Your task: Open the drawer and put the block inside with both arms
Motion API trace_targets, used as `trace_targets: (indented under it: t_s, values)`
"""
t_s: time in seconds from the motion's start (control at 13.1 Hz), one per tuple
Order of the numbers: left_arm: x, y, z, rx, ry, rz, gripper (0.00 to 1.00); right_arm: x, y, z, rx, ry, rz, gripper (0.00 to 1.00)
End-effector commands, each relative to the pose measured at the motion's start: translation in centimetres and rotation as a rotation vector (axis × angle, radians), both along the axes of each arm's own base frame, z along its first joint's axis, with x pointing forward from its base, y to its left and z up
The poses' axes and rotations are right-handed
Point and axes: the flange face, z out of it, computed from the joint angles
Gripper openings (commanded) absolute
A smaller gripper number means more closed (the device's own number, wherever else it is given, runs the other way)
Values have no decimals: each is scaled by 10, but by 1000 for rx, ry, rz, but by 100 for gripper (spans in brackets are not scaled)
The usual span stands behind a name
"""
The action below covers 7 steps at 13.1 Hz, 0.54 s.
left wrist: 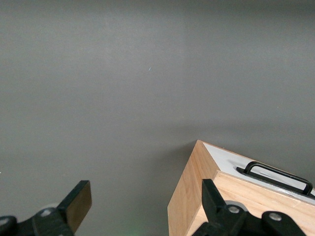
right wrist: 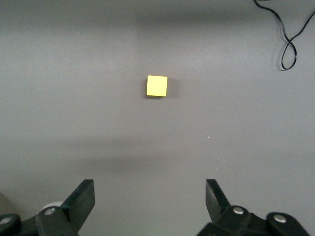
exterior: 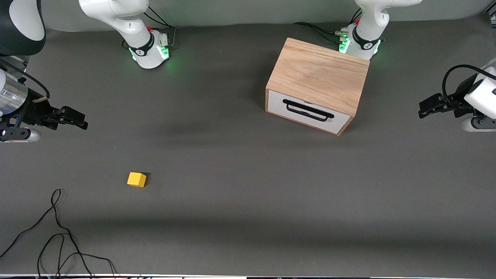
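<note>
The light-wood cabinet (exterior: 319, 73) stands near the left arm's base. Its drawer (exterior: 310, 112) is shut, with a white front and a black bar handle (exterior: 308, 110) facing the front camera. The cabinet corner (left wrist: 197, 196) and handle (left wrist: 275, 177) also show in the left wrist view. The yellow block (exterior: 136, 179) lies on the mat toward the right arm's end, and shows in the right wrist view (right wrist: 157, 86). My left gripper (exterior: 422, 110) is open and empty in the air at the left arm's end. My right gripper (exterior: 83, 123) is open and empty at the right arm's end.
The grey mat (exterior: 240, 186) covers the table. A loose black cable (exterior: 58, 232) lies at the corner nearest the front camera at the right arm's end, and shows in the right wrist view (right wrist: 288, 44). The arm bases (exterior: 149, 50) stand along the edge farthest from the front camera.
</note>
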Motion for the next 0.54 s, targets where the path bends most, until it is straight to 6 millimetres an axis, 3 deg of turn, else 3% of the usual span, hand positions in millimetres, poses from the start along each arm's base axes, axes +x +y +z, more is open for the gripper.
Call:
trace_targets:
  t_s: [0.0, 0.46]
  values:
    - [-10, 1, 3, 12, 3, -22, 100, 2, -7, 3, 15, 0, 4, 100]
    - [-7, 0, 7, 12, -2, -25, 100, 8, -10, 4, 14, -19, -4, 100]
